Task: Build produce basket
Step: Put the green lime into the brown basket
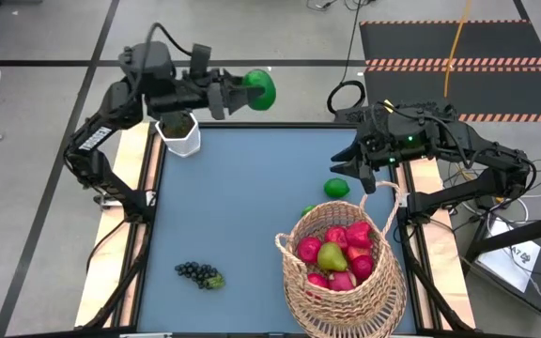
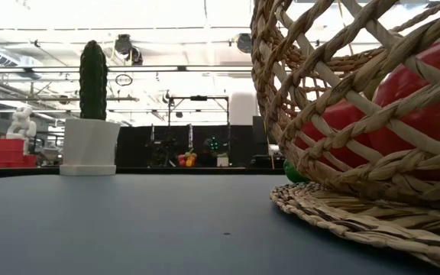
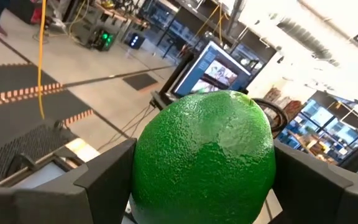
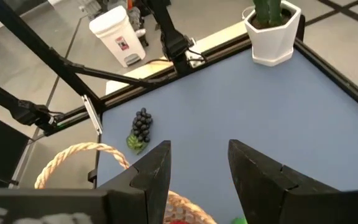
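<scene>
Basket point(image 1: 346, 282), a large round tan woven wicker one with an arched loop handle, sits at the near right of the blue desk point(image 1: 242, 207), already holding red apples and a yellow-green pear point(image 1: 332, 255). A dark grape bunch point(image 1: 198, 273) lies well apart on the near left, and a green lime point(image 1: 336, 188) rests just beyond the basket rim. Farther back, the right gripper point(image 4: 197, 171) hovers above the desk near the handle, its fingers apart and holding nothing. At the far left edge, beside the white potted cactus point(image 1: 180, 131), the left gripper point(image 1: 238, 92) is clamped on a second round green lime point(image 3: 204, 158), raised beyond the desk's far rim.

Risks, as I judge them: the lime is smooth and round, so a shaky carry could let it slip and roll off the desk. Its path to the basket passes the other arm, so the two could collide. A high release could bounce it off the piled fruit or the handle.
</scene>
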